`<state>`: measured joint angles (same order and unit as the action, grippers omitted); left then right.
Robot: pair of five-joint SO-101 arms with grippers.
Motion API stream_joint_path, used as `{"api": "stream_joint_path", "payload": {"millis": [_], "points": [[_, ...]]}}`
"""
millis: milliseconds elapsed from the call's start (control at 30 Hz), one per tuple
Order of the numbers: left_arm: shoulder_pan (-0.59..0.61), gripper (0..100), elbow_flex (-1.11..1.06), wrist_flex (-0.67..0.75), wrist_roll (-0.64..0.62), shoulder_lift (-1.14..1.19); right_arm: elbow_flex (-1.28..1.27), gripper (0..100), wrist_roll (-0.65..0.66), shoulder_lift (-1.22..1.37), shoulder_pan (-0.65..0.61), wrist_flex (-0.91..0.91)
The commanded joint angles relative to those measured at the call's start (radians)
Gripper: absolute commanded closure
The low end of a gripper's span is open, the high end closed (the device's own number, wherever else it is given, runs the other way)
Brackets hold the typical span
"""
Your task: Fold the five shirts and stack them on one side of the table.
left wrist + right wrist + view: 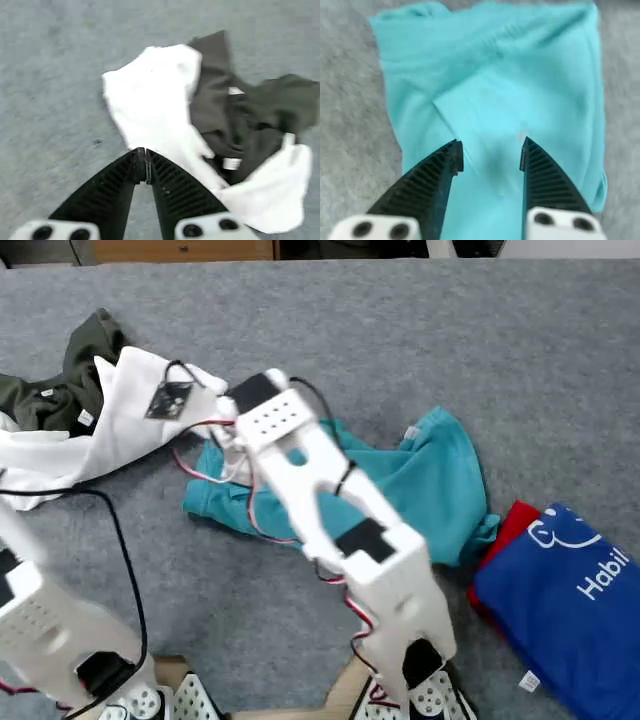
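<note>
The teal shirt [430, 480] lies bunched up in the middle of the gray table [450, 340]. In the high view its long side runs from left to right. The right arm [330, 500] stretches over its left part. The right gripper [490, 155] hangs over the teal cloth with its jaws partly open and holds nothing. The white shirt [110, 430] lies at the left, spread out loosely. Its long side slopes from the near left up toward the far right. The green shirt [60, 390] is crumpled at the far left and touches the white one. Part of it lies under the white cloth. The left arm [50, 630] is at the near left corner. The left gripper [145, 165] has its jaws closed tight, right at the edge of the white shirt, and I cannot see any cloth in them. The blue shirt [570, 610] lies folded at the near right, turned at a slant. The red shirt [505, 530] peeks out from under its left edge.
</note>
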<state>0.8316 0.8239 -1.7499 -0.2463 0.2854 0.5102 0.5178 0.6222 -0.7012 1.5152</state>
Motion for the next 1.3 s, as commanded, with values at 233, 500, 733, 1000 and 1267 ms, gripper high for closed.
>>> {"api": "stream_joint_path", "payload": {"millis": [233,500,733,1000,1267], "points": [[0.173,98,-0.157,-0.002,0.091,-0.050,0.532,79.7,-0.006,0.383,-0.044,0.180],[0.186,98,-0.255,-0.002,0.135,-0.050,0.814,79.7,-0.115,0.509,-0.038,0.272],[0.187,98,-0.265,-0.002,0.155,-0.050,0.842,79.7,-0.180,0.432,-0.038,0.273],[0.189,98,-0.265,-0.002,0.155,-0.054,0.585,88.6,-0.371,0.237,-0.039,0.273],[0.189,98,-0.265,-0.003,0.155,-0.054,0.387,86.1,-0.388,0.232,-0.044,0.230]]}}
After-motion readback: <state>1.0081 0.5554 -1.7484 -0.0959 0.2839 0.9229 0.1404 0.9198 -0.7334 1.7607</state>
